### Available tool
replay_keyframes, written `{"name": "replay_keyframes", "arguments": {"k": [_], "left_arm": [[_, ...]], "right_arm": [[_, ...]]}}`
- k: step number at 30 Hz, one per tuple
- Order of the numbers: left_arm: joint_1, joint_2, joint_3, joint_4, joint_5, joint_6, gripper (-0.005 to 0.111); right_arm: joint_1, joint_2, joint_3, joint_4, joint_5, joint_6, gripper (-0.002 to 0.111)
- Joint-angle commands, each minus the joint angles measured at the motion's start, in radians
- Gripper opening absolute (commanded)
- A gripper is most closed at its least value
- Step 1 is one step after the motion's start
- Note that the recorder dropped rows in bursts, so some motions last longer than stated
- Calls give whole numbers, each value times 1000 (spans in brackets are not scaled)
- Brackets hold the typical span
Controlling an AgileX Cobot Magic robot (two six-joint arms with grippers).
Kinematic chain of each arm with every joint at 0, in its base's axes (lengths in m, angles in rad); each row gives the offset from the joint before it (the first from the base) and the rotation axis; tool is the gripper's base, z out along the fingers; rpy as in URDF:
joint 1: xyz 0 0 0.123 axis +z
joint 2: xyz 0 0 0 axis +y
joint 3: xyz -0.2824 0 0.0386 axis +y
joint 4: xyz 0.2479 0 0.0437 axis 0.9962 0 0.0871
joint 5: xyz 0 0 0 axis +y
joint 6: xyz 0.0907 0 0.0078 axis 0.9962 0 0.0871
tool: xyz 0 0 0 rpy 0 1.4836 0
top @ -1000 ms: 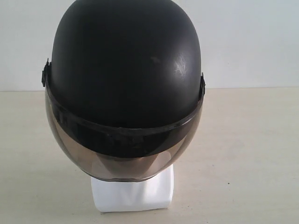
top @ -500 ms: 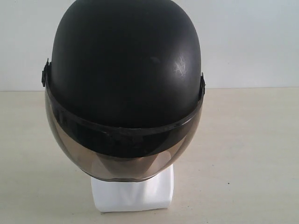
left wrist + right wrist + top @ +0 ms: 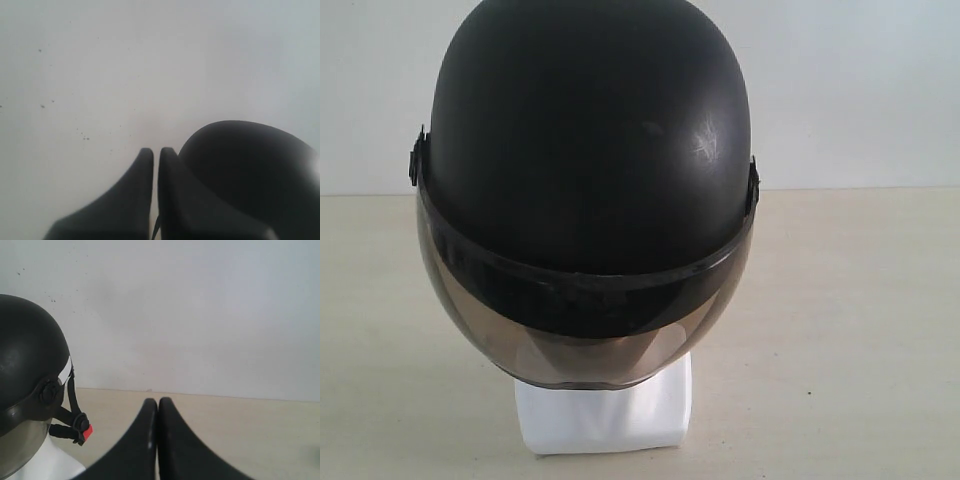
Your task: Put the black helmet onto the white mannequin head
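The black helmet (image 3: 585, 150) sits over the white mannequin head, whose white neck and base (image 3: 605, 415) show below the smoky visor (image 3: 570, 340). The visor hides the face. Neither gripper appears in the exterior view. In the left wrist view my left gripper (image 3: 156, 150) is shut with only a thin slit between its fingers, and the helmet dome (image 3: 250, 170) bulges just beside it. My right gripper (image 3: 157, 401) is shut on nothing, apart from the helmet (image 3: 25, 355), the white mannequin head (image 3: 45, 465) and the hanging chin strap with its red tab (image 3: 86, 432).
A beige tabletop (image 3: 850, 330) stretches around the base, and a plain white wall (image 3: 850, 90) stands behind it. In the right wrist view the tabletop (image 3: 250, 430) runs back to that wall.
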Motion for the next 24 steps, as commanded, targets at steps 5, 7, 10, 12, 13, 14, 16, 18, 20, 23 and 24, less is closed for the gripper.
{"name": "replay_keyframes", "arguments": {"k": [5, 7, 10, 12, 13, 14, 16, 18, 20, 23, 24], "left_arm": [[3, -61, 4, -8, 9, 8, 4], [3, -61, 4, -8, 9, 8, 4], [3, -61, 4, -8, 9, 8, 4], [3, -61, 4, -8, 11, 8, 4], [3, -61, 4, -8, 11, 8, 4], [3, -61, 4, -8, 11, 8, 4], [3, -61, 4, -8, 11, 8, 4], [3, -61, 4, -8, 11, 8, 4], [3, -61, 4, -8, 11, 8, 4], [3, -61, 4, -8, 11, 8, 4], [3, -61, 4, -8, 11, 8, 4]], "right_arm": [[-1, -4, 6, -9, -5, 0, 0], [-3, -4, 8, -9, -3, 0, 0], [-103, -4, 13, -2, -47, 2, 0], [-250, -4, 68, 40, -195, -8, 0], [-357, -4, 137, 58, -332, -13, 0], [-465, -4, 227, 58, -502, -13, 0], [-578, -2, 377, 58, -777, -13, 0], [-660, -2, 498, 58, -954, -13, 0], [-712, -2, 548, 61, -1015, -10, 0], [-714, -4, 548, 67, -922, 38, 0], [-714, -4, 548, 64, -906, 29, 0]]}}
